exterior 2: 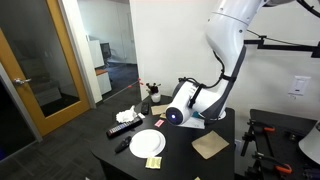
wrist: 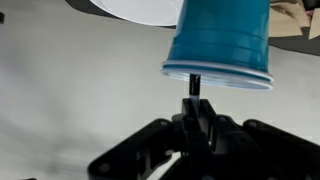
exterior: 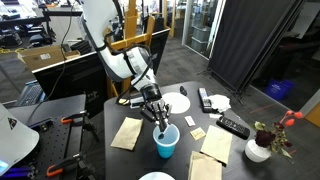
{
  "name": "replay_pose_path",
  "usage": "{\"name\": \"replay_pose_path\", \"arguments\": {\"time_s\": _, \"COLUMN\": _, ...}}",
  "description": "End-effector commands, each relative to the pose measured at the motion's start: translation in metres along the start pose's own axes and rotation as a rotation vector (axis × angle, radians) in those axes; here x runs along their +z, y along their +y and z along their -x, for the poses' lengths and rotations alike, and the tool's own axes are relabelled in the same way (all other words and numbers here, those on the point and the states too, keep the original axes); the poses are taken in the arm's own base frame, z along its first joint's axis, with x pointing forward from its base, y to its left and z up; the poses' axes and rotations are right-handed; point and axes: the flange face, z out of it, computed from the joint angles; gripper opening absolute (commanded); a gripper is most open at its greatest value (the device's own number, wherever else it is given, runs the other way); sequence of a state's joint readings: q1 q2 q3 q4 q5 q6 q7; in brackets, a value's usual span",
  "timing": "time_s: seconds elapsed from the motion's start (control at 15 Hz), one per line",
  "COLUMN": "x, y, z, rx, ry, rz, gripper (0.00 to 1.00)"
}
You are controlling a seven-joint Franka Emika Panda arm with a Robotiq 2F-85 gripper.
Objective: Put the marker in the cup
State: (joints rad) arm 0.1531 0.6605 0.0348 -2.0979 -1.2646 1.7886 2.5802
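The light-blue cup (exterior: pixel 166 141) stands on the dark table near its front edge. In the wrist view the cup (wrist: pixel 220 40) appears upside down, its rim toward my fingers. My gripper (exterior: pixel 158 118) hangs right above the cup's rim, shut on the thin dark marker (wrist: pixel 194 84), whose tip reaches the cup's opening. My gripper (wrist: pixel 196 112) has its fingers pressed together round the marker. In an exterior view my arm's joint (exterior 2: pixel 172 116) is a dark round shape seen end-on, and the cup is hidden behind it.
A white plate (exterior: pixel 176 102) lies behind the cup, also seen near the table's front (exterior 2: pixel 147 144). Black remotes (exterior: pixel 233 127) (exterior: pixel 204 98), brown paper napkins (exterior: pixel 127 132) (exterior: pixel 216 144), yellow notes (exterior: pixel 191 121) and a white flower vase (exterior: pixel 258 151) lie around.
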Motion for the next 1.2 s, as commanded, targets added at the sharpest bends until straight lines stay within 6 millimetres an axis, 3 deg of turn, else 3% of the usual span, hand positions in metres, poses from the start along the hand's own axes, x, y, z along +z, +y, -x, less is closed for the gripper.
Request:
{"name": "replay_pose_path", "arguments": {"time_s": 0.0, "x": -0.001, "y": -0.003, "z": 0.004, "rx": 0.026, "ry": 0.01, "rz": 0.029, "gripper": 0.44}}
{"name": "replay_pose_path", "arguments": {"time_s": 0.47, "x": -0.005, "y": -0.001, "z": -0.002, "rx": 0.044, "ry": 0.008, "rz": 0.037, "gripper": 0.95}}
{"name": "replay_pose_path", "arguments": {"time_s": 0.53, "x": -0.007, "y": 0.0, "z": -0.006, "rx": 0.053, "ry": 0.008, "rz": 0.035, "gripper": 0.99}}
{"name": "replay_pose_path", "arguments": {"time_s": 0.67, "x": -0.011, "y": 0.001, "z": -0.017, "rx": 0.08, "ry": 0.008, "rz": 0.031, "gripper": 1.0}}
{"name": "replay_pose_path", "arguments": {"time_s": 1.13, "x": -0.04, "y": -0.002, "z": -0.098, "rx": 0.215, "ry": -0.002, "rz": 0.022, "gripper": 1.0}}
